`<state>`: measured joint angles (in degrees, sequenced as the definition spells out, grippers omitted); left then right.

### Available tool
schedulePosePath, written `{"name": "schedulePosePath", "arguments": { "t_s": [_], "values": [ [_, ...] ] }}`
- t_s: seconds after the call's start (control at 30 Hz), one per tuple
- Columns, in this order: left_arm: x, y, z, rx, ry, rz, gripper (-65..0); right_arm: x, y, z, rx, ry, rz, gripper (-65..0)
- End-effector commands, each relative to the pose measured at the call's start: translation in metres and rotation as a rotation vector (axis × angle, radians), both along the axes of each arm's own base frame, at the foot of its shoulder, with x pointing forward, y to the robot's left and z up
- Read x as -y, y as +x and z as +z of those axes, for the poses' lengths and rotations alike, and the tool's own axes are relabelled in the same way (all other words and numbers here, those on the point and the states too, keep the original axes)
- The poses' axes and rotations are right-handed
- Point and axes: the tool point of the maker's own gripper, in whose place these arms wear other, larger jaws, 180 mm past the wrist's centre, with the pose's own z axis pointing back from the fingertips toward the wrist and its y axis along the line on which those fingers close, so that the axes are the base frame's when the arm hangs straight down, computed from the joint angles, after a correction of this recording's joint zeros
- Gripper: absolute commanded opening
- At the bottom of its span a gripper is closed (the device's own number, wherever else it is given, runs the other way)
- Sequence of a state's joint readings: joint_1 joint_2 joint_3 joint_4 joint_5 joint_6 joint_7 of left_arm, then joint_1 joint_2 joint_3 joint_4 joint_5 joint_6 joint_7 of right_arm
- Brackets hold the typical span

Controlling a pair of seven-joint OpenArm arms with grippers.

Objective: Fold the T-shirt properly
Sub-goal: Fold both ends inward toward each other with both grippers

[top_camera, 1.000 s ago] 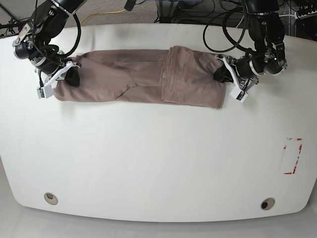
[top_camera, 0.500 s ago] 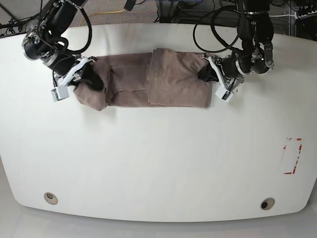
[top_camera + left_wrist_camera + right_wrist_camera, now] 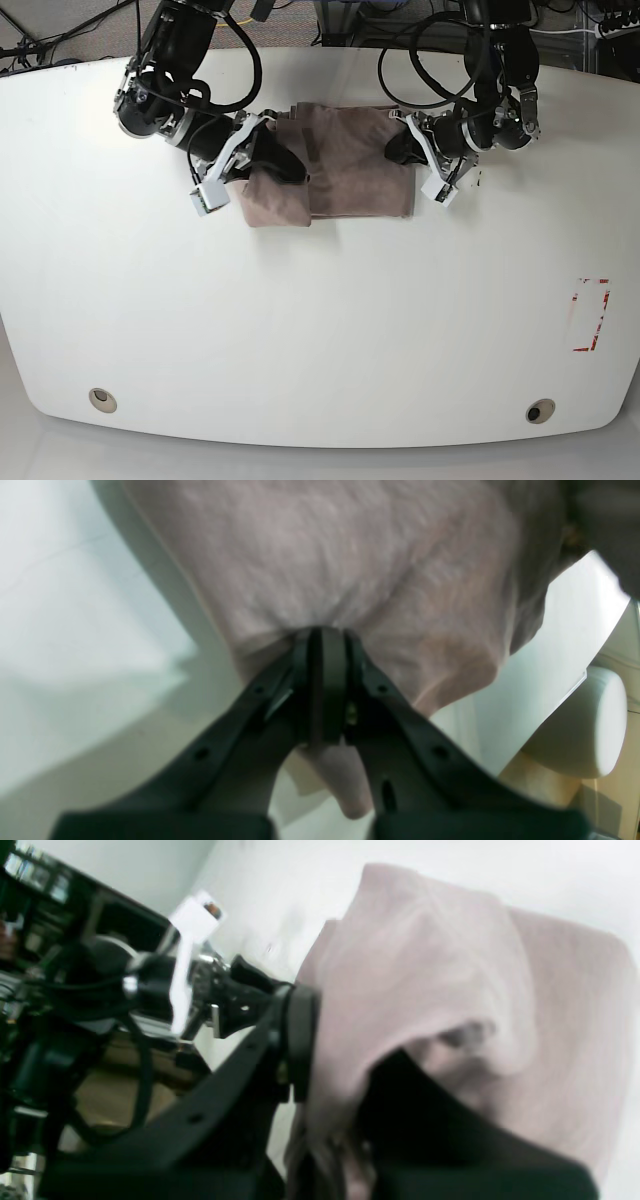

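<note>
between both clamped grippers, t-shirt point(image 3: 345, 175)

Robotics lab bench. Big white table point(image 3: 300, 330) with rounded corners and two grommet holes point(image 3: 102, 399), red tape marker point(image 3: 590, 315) on its right side, loose cables point(image 3: 225, 25) on grey carpet behind, two black arms point(image 3: 165, 60) mounted at the far edge.

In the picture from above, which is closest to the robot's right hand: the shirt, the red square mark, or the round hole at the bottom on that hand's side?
1. T-shirt, in the right hand
2. Round hole, near the table's front edge
3. Red mark, far across the table
</note>
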<state>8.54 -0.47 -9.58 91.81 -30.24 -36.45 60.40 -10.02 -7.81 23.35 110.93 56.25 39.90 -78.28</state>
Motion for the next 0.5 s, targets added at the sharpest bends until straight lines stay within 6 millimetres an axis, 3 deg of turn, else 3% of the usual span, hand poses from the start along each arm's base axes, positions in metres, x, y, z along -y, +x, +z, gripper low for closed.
{"name": "schedulePosePath", "arguments": {
  "t_s": [0.0,0.27,0.37,0.47],
  "values": [
    [-0.001,0.004,0.004,0.012,0.006,0.001,-62.6,-0.013,0.01,0.018,0.077,0.037,0.01,-65.0],
    [0.0,0.003,0.004,0.012,0.001,0.001,-62.6,-0.046,0.01,-0.001,0.032,0.056,0.074,-62.9],
    [0.0,0.005,0.005,0.015,0.001,0.001,-62.6,-0.047,0.015,-0.005,0.02,0.07,0.072,-50.1],
    [0.0,0.005,0.005,0.015,0.0,0.001,-62.4,-0.049,0.017,-0.009,0.01,0.074,0.078,-29.6]
  ]
}}
